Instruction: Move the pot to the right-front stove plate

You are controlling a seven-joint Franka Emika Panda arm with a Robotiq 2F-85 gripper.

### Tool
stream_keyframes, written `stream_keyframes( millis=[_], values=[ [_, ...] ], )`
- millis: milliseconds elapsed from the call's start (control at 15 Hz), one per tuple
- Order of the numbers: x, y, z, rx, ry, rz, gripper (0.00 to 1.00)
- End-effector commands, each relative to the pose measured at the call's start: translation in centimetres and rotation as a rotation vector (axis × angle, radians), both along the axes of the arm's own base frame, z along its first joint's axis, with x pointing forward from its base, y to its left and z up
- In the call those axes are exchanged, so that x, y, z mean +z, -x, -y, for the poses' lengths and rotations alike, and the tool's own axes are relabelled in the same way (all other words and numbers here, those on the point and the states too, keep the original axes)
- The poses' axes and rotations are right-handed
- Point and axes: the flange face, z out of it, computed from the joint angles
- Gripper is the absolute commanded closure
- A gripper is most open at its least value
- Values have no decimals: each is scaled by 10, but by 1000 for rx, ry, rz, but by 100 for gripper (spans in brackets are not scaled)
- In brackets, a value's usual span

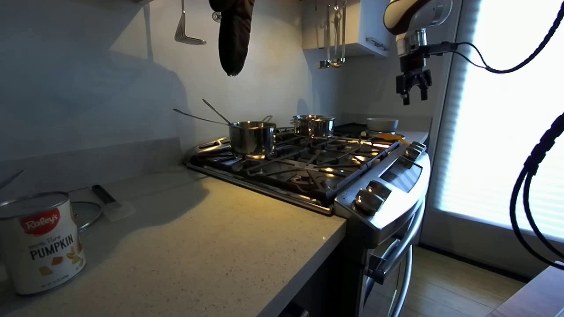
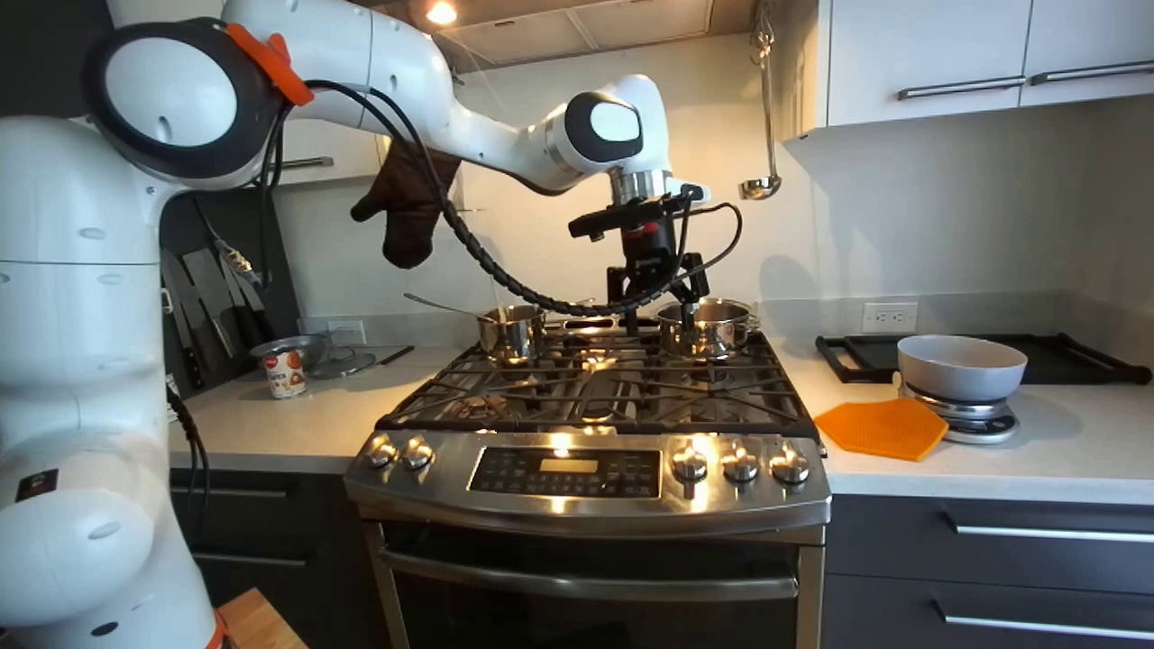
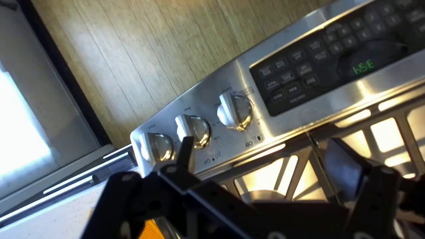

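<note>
The pot, wide and shiny steel with low straight sides, stands on the right-rear part of the stove in both exterior views (image 1: 315, 127) (image 2: 724, 335). The right-front stove plate (image 2: 717, 410) has bare grates; it also shows in the wrist view (image 3: 285, 179), partly hidden by the jaws. My gripper (image 1: 415, 97) hangs in the air, fingers down, high above the stove's front side and apart from the pot. In an exterior view the gripper (image 2: 660, 323) overlaps the pot's left edge. In the wrist view the gripper (image 3: 264, 159) has its fingers wide apart with nothing between them. The pot is out of the wrist view.
A smaller steel pot (image 2: 511, 335) with long thin handles sticking out stands at the left rear. Control knobs (image 2: 739, 464) line the stove front. An orange mat (image 2: 883, 428) and a bowl (image 2: 962, 368) on a scale lie right. A ladle (image 2: 762, 187) and oven mitt (image 1: 235, 39) hang above.
</note>
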Motion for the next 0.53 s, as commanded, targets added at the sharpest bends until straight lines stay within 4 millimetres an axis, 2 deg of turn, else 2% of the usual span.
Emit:
stream_keyframes(
  millis=[0, 67, 133, 200, 467],
  values=[
    [-13, 46, -10, 188, 72, -34, 0],
    [-17, 55, -11, 238, 88, -34, 0],
    [-9, 26, -2, 143, 57, -32, 0],
    [-11, 32, -3, 152, 59, -33, 0],
    [-8, 28, -3, 152, 63, -25, 0]
  ],
)
